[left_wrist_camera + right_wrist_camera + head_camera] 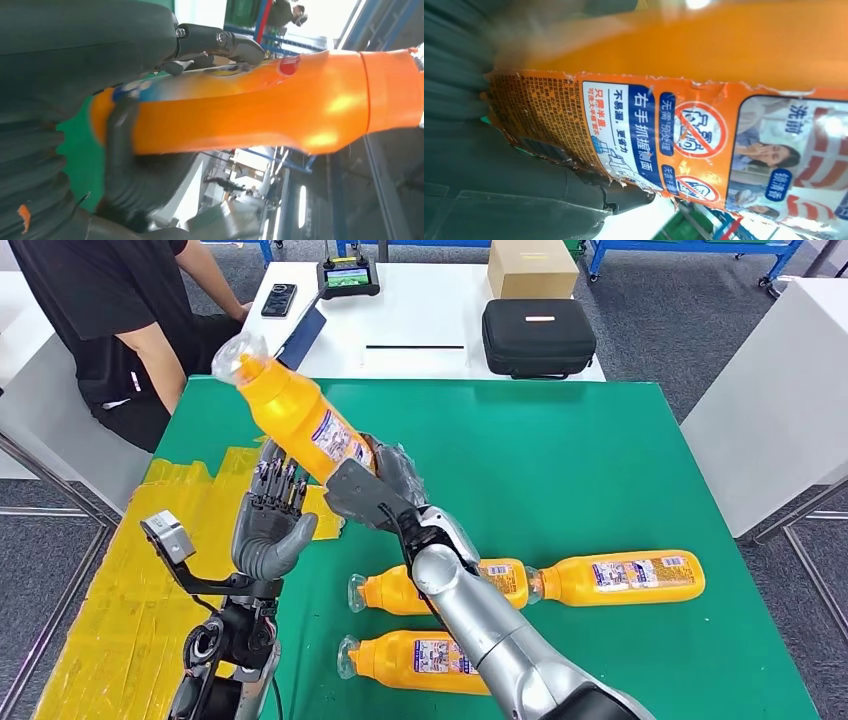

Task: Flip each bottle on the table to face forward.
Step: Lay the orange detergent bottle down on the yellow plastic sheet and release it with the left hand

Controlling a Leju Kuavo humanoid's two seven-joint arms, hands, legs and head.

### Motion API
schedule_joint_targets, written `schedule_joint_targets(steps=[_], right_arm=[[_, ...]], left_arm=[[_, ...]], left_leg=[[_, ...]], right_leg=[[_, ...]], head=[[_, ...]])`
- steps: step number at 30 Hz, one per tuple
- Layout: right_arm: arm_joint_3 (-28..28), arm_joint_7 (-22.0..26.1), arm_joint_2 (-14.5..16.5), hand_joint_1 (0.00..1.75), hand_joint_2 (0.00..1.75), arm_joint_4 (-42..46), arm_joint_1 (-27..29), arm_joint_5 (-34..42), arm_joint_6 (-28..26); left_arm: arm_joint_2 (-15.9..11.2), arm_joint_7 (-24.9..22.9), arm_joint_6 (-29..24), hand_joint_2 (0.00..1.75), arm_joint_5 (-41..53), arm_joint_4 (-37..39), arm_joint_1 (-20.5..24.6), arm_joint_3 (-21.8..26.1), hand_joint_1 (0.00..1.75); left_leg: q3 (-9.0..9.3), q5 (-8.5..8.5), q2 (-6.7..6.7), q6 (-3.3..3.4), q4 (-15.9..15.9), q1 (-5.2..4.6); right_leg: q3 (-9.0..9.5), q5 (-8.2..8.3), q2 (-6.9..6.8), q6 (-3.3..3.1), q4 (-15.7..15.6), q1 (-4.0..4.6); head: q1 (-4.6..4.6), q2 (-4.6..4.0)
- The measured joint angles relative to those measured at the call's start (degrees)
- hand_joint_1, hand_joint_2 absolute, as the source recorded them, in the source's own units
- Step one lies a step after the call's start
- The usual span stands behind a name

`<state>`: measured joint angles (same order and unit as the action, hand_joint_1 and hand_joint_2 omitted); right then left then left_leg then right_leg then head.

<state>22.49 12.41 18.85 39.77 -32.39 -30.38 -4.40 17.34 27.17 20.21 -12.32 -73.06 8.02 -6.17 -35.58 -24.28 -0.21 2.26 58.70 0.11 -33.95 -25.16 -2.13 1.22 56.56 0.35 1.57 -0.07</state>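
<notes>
A person in a black top (110, 310) sits at the far left corner, by the white table (420, 330). On the green table (600, 470), a patch of yellow tape (130, 580) covers the left edge. Above it the left hand (270, 520) stands upright with its palm toward the raised orange bottle (295, 415); its fingertips (275, 475) reach the underside of the bottle's body, but the head view does not settle whether they close on it. In the left wrist view the bottle (260, 105) lies across the palm with a dark finger (117, 125) curved around its lower end, so the left hand seems to touch it at least. The right hand (375, 485) clamps the bottle's base, fingers wrapped over the torn label (624, 135), and holds it tilted in the air, its clear cap (238, 358) pointing up and away to the left.

To the right, three more orange bottles lie on their sides on the green table: one near the front (410, 658), one behind it (395, 590), both partly hidden by the right forearm, and one farther right (620, 578). A black case (538, 337) and a cardboard box (532, 268) sit on the white table.
</notes>
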Motion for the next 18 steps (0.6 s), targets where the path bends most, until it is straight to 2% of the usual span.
schedule_joint_targets(steps=[4,8,18], right_arm=[[8.5,-0.5,0.9,1.75,1.75,-0.5,3.3,3.1,-2.8],[13.8,-0.5,1.0,1.75,1.75,-0.9,4.9,2.1,-2.7],[18.0,-1.0,0.8,1.75,1.75,-1.7,5.8,0.1,-2.4]], left_arm=[[-0.5,0.6,-1.2,1.75,-1.0,1.1,0.1,1.6,0.00],[-1.1,0.7,-2.0,1.75,-1.0,1.3,-0.8,3.5,0.00],[-1.3,0.8,-2.1,1.75,-1.1,0.9,-4.3,4.9,0.00]], left_leg=[[-0.03,-0.01,0.07,-0.01,0.0,0.01],[-0.05,-0.01,0.07,-0.02,0.0,0.04],[-0.06,-0.01,0.09,-0.02,0.0,0.01]], right_leg=[[-0.10,0.00,0.14,-0.01,0.0,0.00],[-0.12,-0.01,0.16,-0.01,0.0,0.03],[-0.13,0.00,0.17,-0.02,0.0,-0.02]], head=[[0.05,0.00],[0.05,0.00],[0.04,0.00]])
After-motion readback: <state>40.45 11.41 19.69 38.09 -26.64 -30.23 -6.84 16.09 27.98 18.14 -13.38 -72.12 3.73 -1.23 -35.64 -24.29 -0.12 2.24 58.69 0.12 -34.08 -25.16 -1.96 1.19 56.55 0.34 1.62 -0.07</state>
